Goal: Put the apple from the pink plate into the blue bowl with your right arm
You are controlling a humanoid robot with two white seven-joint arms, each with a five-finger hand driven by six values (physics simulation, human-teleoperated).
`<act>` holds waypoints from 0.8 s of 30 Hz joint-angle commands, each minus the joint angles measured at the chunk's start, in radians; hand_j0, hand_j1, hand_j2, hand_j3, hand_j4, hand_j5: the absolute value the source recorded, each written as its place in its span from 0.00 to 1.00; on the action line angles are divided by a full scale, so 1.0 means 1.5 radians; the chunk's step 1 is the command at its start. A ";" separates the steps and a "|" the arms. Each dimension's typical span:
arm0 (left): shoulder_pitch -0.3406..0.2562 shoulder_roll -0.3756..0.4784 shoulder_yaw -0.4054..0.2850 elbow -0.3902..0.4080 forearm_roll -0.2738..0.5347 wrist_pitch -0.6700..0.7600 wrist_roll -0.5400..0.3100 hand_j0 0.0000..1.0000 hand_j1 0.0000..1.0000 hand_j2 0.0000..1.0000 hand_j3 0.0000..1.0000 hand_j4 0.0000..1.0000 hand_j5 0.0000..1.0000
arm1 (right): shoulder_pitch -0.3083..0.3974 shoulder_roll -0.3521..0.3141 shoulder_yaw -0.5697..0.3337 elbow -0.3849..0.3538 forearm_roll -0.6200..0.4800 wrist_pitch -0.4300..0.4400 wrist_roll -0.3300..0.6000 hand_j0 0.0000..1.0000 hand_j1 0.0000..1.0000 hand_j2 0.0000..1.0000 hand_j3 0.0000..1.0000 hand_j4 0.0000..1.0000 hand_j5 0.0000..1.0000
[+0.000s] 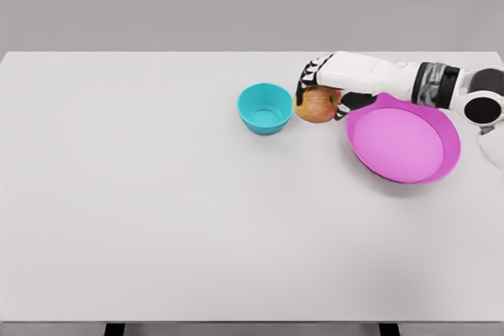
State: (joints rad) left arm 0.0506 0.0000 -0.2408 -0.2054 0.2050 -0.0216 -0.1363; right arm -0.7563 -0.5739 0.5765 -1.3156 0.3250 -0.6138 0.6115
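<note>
1. Table (157,218) — white, flat, filling most of the head view; grey backdrop behind its far edge.
2. Bowl (265,108) — blue-teal, upright, mouth open to the camera, standing on the table a little right of centre, toward the far side. Nothing visible inside.
3. Apple (316,105) — red with yellow patches, just right of the bowl, its left side close against or touching the bowl's rim; contact not certain. Off the plate, between bowl and plate. Whether resting on the table or lifted clear, cannot tell.
4. Right hand (321,84) — closed around the apple from above and behind; dark-jointed fingers (305,80) curled over the top and left side, thumb area dark at the apple's right. White forearm running back to the right edge, passing over the plate's far rim.
5. Plate (449,143) — pink, deep-sided, tilted-looking rim, on the table at far right, just beside the apple. Interior bare.
6. Left arm — not seen anywhere in the view.
</note>
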 commanded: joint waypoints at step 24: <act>0.000 0.000 0.000 0.000 0.000 0.000 0.000 1.00 1.00 1.00 1.00 1.00 1.00 | -0.021 0.073 -0.002 0.061 0.010 0.002 0.000 0.52 0.52 0.52 0.52 0.52 0.52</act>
State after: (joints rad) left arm 0.0506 0.0000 -0.2408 -0.2054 0.2050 -0.0215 -0.1363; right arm -0.7915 -0.4703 0.5745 -1.2290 0.3425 -0.6138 0.6115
